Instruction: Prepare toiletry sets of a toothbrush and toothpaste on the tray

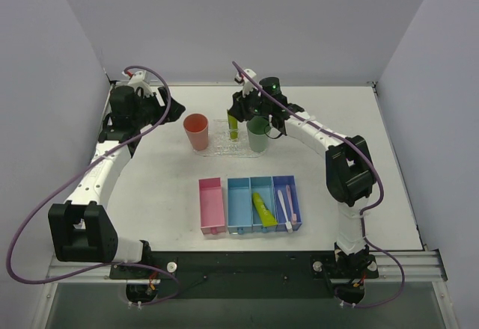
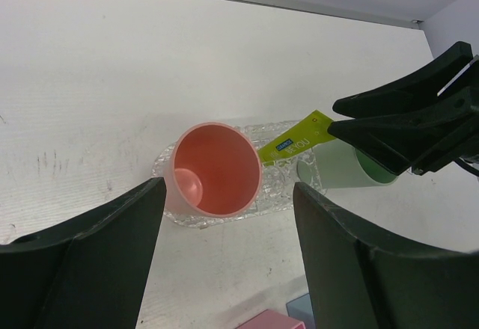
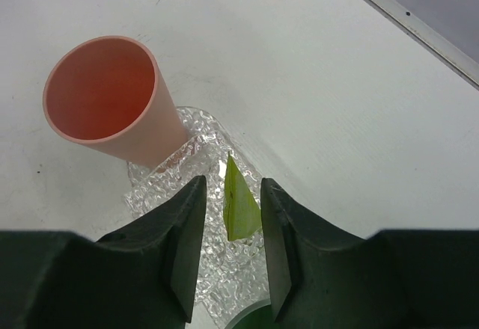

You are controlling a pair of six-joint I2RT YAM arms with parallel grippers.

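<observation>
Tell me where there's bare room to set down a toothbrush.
Free: the pink bin and the light-blue bin beside it, plus white table between bins and clear bumpy oval tray. Crowded: the tray's middle, where the right gripper straddles a yellow-green tube between a pink cup and a green cup.

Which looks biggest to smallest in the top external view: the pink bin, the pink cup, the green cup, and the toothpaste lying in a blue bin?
1. pink bin
2. pink cup and green cup: these look alike, so they are left unranked
3. toothpaste, lying flat, smallest
</observation>
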